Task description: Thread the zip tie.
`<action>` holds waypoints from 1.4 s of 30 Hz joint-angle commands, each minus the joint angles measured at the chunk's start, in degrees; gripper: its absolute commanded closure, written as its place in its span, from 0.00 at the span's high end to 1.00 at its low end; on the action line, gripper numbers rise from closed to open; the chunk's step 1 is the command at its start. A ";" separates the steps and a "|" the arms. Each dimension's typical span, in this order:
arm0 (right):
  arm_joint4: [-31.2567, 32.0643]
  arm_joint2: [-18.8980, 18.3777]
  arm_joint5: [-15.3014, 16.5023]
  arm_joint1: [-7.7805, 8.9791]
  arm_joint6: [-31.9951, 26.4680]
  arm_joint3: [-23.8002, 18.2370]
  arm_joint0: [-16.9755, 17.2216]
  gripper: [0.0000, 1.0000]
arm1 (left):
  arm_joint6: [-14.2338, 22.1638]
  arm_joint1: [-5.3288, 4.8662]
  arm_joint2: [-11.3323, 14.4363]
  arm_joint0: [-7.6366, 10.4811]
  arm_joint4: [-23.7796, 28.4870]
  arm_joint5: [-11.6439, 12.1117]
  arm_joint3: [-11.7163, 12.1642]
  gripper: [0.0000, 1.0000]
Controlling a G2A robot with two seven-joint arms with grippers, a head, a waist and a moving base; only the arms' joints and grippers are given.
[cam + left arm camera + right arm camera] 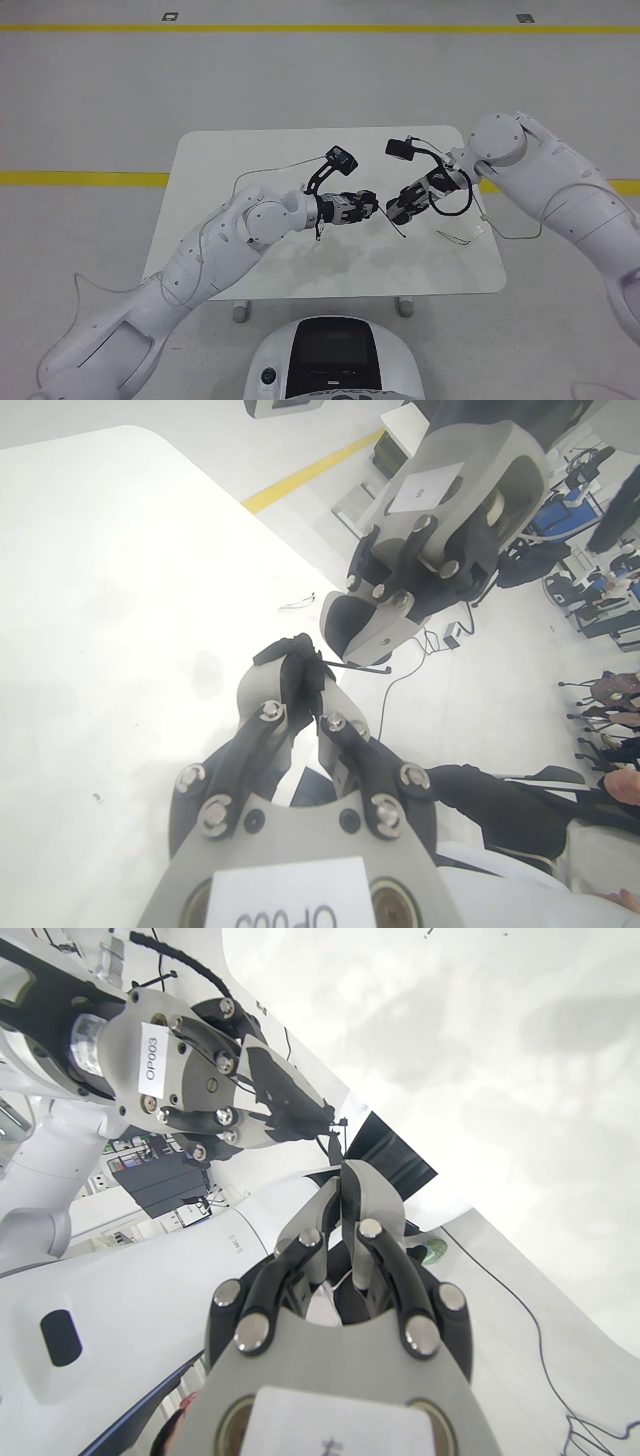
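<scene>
1 black zip tie [372, 669], and where does it sit?

In the air over the middle part of the white table [250, 260], between the 2 grippers. It touches nothing but them.

How does the left gripper [300, 655] stand?

Clenched. Its black pads are pressed together on 1 part of the tie, with no gap between them. In the top view the left gripper [368, 203] points across at the other arm.

And the right gripper [342, 1173]?

Clamped tight as well, its 2 fingers closed on the strap. The left wrist view puts the tip of the right gripper [350, 650] just beside the left one's, and the thin strap runs out past it to a short free end.

Does the strap hang anywhere?

From above, a thin tail of the zip tie [398, 227] slants away from the right gripper [397, 210] toward the robot's side of the table. In the right wrist view the zip tie [343, 1122] shows a small square head right at the tip of the left gripper [320, 1120], and a curved length leads into the right fingers. Whether the tail passes through the head cannot be told.

Anything else on the table?

1 thin loose strand [455, 237] lies flat near the right arm, apart from both grippers.
</scene>
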State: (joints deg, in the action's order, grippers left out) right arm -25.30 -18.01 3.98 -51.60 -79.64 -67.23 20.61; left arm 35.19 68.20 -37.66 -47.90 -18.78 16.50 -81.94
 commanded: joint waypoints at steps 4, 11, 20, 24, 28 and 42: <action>0.06 -0.02 0.12 -0.03 0.00 -0.17 -0.06 0.00 | 0.00 0.00 0.00 0.00 0.00 0.00 0.00 0.00; 0.30 -0.16 0.20 -0.17 0.00 -0.22 -0.19 0.00 | 0.00 0.00 0.00 0.00 0.00 0.00 0.00 0.00; 0.39 -0.30 0.07 -0.54 0.00 0.30 -0.01 0.00 | 0.00 0.00 0.00 0.00 0.00 0.00 0.00 0.00; 0.45 -0.44 0.66 -0.68 0.00 0.47 0.08 0.00 | 0.00 0.00 0.00 0.00 0.00 0.00 0.00 0.00; 0.87 -0.56 0.82 -0.63 0.00 0.38 0.13 0.00 | 0.00 0.00 0.00 0.00 0.00 0.00 0.00 0.00; 1.37 -2.53 1.67 0.30 0.00 -0.72 1.48 0.00 | 0.00 0.00 0.00 0.00 0.00 0.00 0.00 0.00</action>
State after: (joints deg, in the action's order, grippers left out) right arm -23.99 -20.45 5.66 -51.33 -79.64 -67.86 22.03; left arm 35.19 68.20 -37.66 -47.90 -18.78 16.50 -81.94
